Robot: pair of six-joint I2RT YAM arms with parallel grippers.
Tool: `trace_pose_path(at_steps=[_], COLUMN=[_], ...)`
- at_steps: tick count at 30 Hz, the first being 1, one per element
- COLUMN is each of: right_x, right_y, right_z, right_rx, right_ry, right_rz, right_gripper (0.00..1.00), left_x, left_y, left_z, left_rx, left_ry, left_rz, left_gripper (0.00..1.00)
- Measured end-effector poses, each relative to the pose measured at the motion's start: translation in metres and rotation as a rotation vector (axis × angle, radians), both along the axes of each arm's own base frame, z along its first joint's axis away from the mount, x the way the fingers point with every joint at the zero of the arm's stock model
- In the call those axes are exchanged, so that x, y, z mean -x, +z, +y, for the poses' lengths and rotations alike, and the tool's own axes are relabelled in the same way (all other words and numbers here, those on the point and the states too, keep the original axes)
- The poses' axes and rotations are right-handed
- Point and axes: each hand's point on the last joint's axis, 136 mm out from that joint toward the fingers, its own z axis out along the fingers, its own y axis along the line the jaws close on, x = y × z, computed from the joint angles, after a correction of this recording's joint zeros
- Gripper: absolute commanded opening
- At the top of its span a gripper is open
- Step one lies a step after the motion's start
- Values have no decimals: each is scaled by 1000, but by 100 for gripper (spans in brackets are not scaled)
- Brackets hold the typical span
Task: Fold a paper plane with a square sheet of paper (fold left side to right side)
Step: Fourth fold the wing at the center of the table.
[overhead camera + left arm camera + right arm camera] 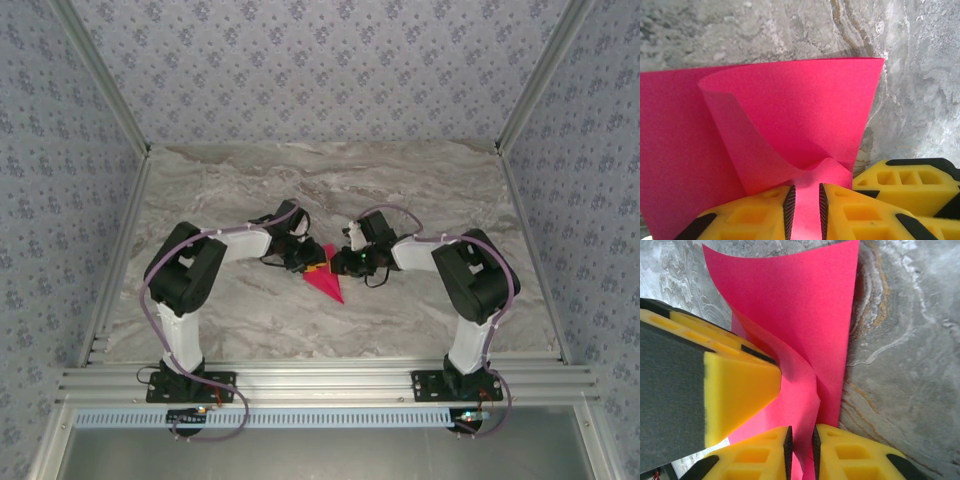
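Note:
The square sheet of paper (327, 282) is magenta-pink and lies mid-table as a creased pointed shape, tip toward the arms. My left gripper (311, 264) and right gripper (336, 264) meet over its far end, almost touching. In the left wrist view a curled flap of the paper (805, 115) rises ahead of the left gripper (806, 202), whose jaws stand narrowly apart with pink paper in the gap. In the right wrist view a thin flap edge of the paper (805, 305) stands in the narrow gap of the right gripper (800, 442), untouched by at least one pad.
The marble-patterned table (420, 190) is walled by patterned panels at the back and sides. An aluminium rail (320, 382) runs along the near edge by the arm bases. The left gripper's yellow finger (735, 385) crowds the right wrist view; a right finger (905, 185) sits beside the left jaws.

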Motion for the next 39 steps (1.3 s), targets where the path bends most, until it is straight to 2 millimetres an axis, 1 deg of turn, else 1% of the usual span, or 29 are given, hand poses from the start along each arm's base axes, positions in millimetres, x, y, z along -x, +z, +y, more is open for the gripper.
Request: trace_pose_path(at_steps=[4, 8, 10, 12, 15, 19, 22, 25, 29, 39], right_x=[-5, -10, -9, -5, 7, 30, 37, 41, 48, 59], right_y=[11, 36, 50, 63, 69, 62, 52, 38, 25, 15], right_z=[-10, -19, -18, -14, -3, 11, 18, 18, 16, 13], right_rx=[13, 15, -3, -37, -92, -127, -131, -118, -99, -51], right_ry=[-29, -45, -40, -21, 23, 85, 112, 117, 121, 147], right_rz=[-16, -69, -93, -108, -97, -39, -2, 35, 69, 83], right_gripper=[34, 34, 32, 30, 27, 27, 27, 27, 27, 27], left_x=[0, 0, 0, 0, 0, 0, 0, 0, 0, 0], left_y=[0, 0, 0, 0, 0, 0, 0, 0, 0, 0], left_z=[0, 0, 0, 0, 0, 0, 0, 0, 0, 0], left_rx=[6, 10, 11, 11, 11, 11, 11, 11, 11, 9], left_ry=[0, 0, 0, 0, 0, 0, 0, 0, 0, -1], left_rz=[-9, -15, -17, -17, -17, -17, -17, -17, -17, -20], left_gripper=[23, 23, 23, 23, 23, 23, 23, 23, 23, 23])
